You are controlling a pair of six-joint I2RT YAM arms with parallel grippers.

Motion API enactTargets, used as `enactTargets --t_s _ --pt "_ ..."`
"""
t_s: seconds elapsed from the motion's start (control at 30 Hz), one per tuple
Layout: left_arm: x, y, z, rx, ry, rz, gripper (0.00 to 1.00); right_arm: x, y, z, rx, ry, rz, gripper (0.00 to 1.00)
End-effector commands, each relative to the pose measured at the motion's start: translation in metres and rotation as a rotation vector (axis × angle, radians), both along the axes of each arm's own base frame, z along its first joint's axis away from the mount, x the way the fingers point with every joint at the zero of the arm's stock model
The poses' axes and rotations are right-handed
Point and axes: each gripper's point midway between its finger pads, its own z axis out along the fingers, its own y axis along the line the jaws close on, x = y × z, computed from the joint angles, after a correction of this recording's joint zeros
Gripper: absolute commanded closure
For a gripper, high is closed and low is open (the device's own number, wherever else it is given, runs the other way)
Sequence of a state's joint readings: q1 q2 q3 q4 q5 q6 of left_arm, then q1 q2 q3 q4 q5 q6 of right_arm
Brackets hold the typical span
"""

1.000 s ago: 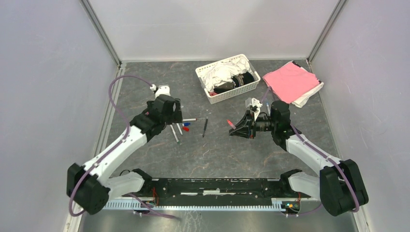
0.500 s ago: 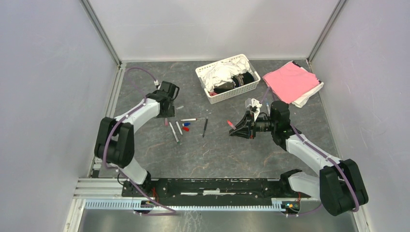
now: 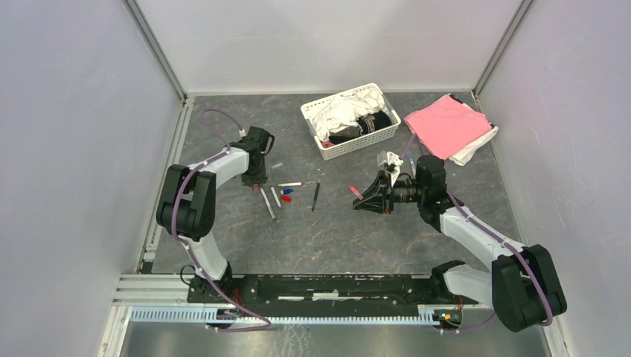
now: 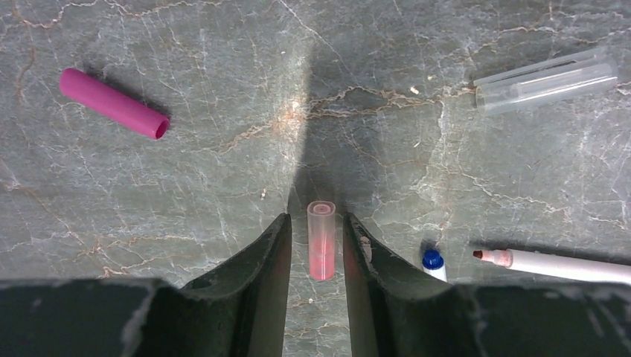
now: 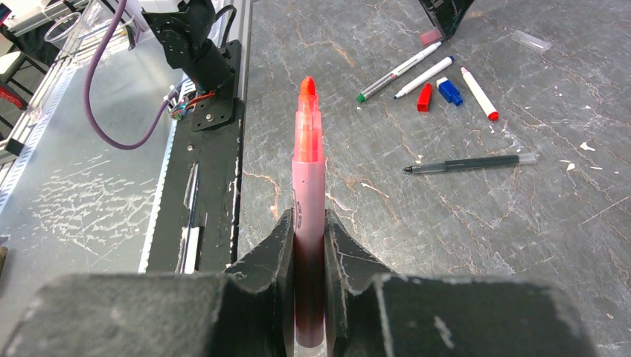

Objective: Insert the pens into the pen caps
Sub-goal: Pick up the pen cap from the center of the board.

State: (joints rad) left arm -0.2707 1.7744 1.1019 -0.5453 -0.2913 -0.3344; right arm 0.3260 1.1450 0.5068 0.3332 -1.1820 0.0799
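A short translucent pink pen cap (image 4: 321, 238) lies on the table between the fingers of my left gripper (image 4: 315, 218). The jaws are open, with a thin gap on each side of the cap. A magenta cap (image 4: 113, 103) lies to the far left and a clear cap (image 4: 547, 79) to the far right. A blue-ended pen (image 4: 433, 262) and a red-tipped pen (image 4: 551, 265) lie beside the right finger. My right gripper (image 5: 306, 223) is shut on a pinkish pen (image 5: 308, 149) with its red tip pointing away, held above the table (image 3: 356, 190). More pens and red (image 5: 424, 97) and blue (image 5: 448, 91) caps lie ahead.
A white basket (image 3: 350, 121) of cloths stands at the back. A folded pink cloth (image 3: 449, 124) lies at the back right. A dark pen (image 5: 465, 163) lies alone mid-table. The black base rail (image 3: 320, 286) runs along the near edge.
My left arm has swung its elbow inward and lowered the gripper at the pink cap, its jaws narrowing around it. The right arm and its pen have not moved.
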Motion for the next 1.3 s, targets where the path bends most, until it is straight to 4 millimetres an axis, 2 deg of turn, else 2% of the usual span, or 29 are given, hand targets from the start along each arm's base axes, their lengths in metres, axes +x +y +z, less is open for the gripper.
enactTargets --t_s 0.0,0.37,0.67,0.93,1.03,1.13,1.27 --pt "0.015 -0.002 0.003 -0.014 -0.016 -0.037 0.62 0.005 0.002 0.015 0.022 -0.06 0.018 1.0" --pt "-0.003 0.001 -0.014 -0.045 0.058 -0.009 0.72 0.004 0.002 0.018 0.027 -0.062 0.023 1.0" --pt "-0.017 0.006 -0.02 -0.084 0.097 0.019 0.7 0.002 0.002 0.02 0.035 -0.06 0.027 1.0" --pt "-0.028 0.007 -0.028 -0.1 0.14 0.025 0.73 0.001 0.002 0.022 0.04 -0.064 0.027 1.0" --pt "-0.029 0.008 -0.029 -0.099 0.142 0.026 0.78 0.001 0.002 0.023 0.042 -0.066 0.028 1.0" --pt "-0.028 0.01 -0.026 -0.094 0.127 0.035 0.87 0.001 0.002 0.022 0.041 -0.065 0.027 1.0" --pt "-0.017 0.012 -0.01 -0.088 0.054 0.047 0.98 0.001 0.002 0.021 0.041 -0.066 0.025 1.0"
